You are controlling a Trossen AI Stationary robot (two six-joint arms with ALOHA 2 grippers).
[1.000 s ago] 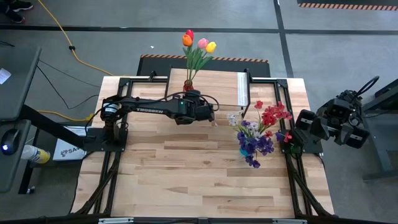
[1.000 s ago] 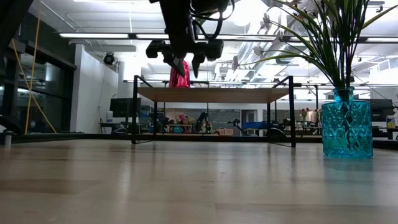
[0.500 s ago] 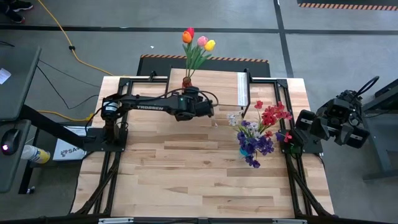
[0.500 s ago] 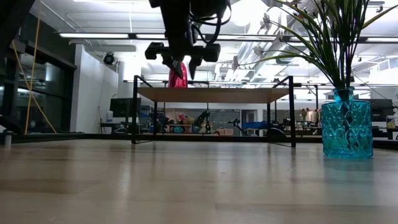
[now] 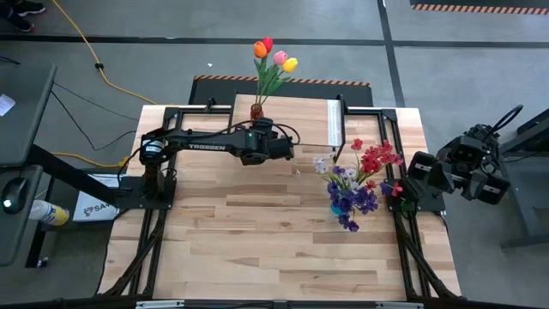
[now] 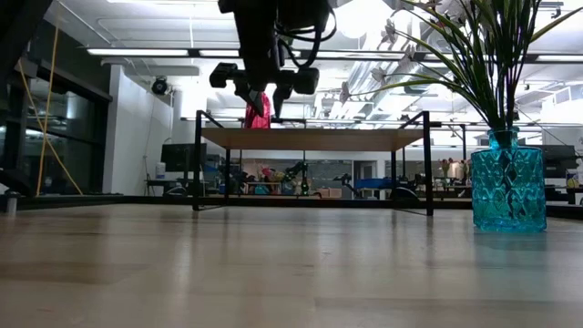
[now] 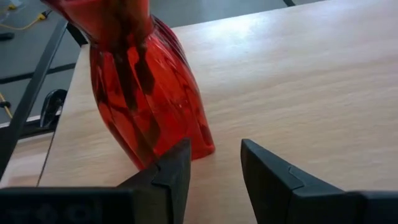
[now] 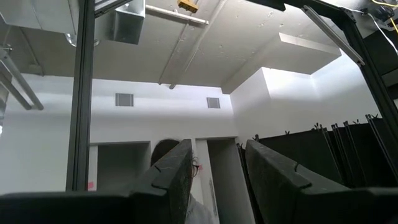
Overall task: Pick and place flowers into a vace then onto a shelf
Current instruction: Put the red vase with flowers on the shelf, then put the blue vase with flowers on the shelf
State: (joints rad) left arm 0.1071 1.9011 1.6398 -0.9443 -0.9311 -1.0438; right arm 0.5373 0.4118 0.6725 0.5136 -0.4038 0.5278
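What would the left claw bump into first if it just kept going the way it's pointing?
Probably the red vase standing on the shelf. The left gripper is open and aimed just beside the vase's foot, so one finger would likely touch it first; otherwise it meets the shelf board.

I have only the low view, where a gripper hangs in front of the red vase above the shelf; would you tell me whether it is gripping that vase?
Observer: No. The left wrist view shows the left gripper open with nothing between its fingers; the red vase stands on the shelf, just outside one finger.
Operator: Thank you. Does that vase hold any flowers?
Observer: Yes. The high view shows tulips rising from it: orange, red, pink and yellow.
Operator: And where is the other arm?
Observer: In the high view it waits off the table's right edge; the right gripper is open and empty, pointing at the ceiling.
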